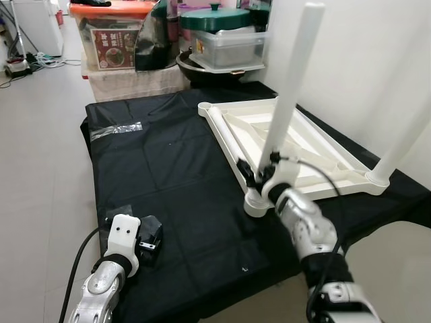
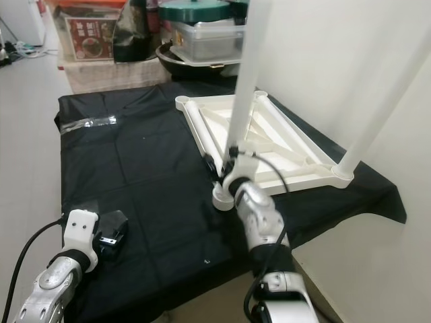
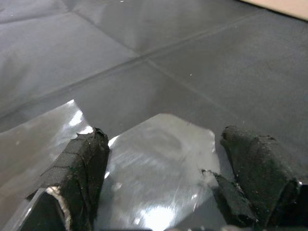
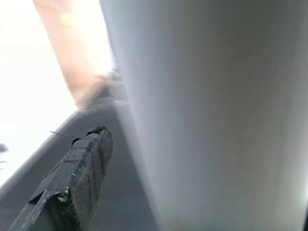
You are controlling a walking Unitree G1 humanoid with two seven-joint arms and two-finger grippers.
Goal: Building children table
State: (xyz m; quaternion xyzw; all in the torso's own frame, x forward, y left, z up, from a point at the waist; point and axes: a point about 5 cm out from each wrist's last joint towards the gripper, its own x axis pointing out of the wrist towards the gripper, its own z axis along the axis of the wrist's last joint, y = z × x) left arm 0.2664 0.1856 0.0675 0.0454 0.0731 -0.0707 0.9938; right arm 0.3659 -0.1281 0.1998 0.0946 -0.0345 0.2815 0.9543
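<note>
Open fingers of the right gripper (image 1: 264, 176) flank a white plastic leg (image 1: 289, 91) in the upturned white tabletop's (image 1: 296, 145) near corner. Another leg (image 1: 404, 138) stands right; remaining corners look unfilled. Left gripper (image 3: 163, 163), fingers apart, rests on the black-draped surface (image 1: 168, 168).

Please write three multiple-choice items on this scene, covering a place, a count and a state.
1. Where does the upturned white plastic tabletop lie?
A. on the black cloth-covered table
B. on the floor
C. on a storage box

2. How many white plastic legs stand upright in its corner sockets?
A. none
B. two
C. four

3. What is the right tool doing?
A. hanging idle
B. holding open fingers around the base of the near white leg
C. resting on clear plastic film

Answers: 1 A, the tabletop rests on the black cloth. 2 B, the near leg and the far white leg stand upright. 3 B, its fingers flank the near leg just above the socket; it is the left tool that lies open on the clear plastic film.
</note>
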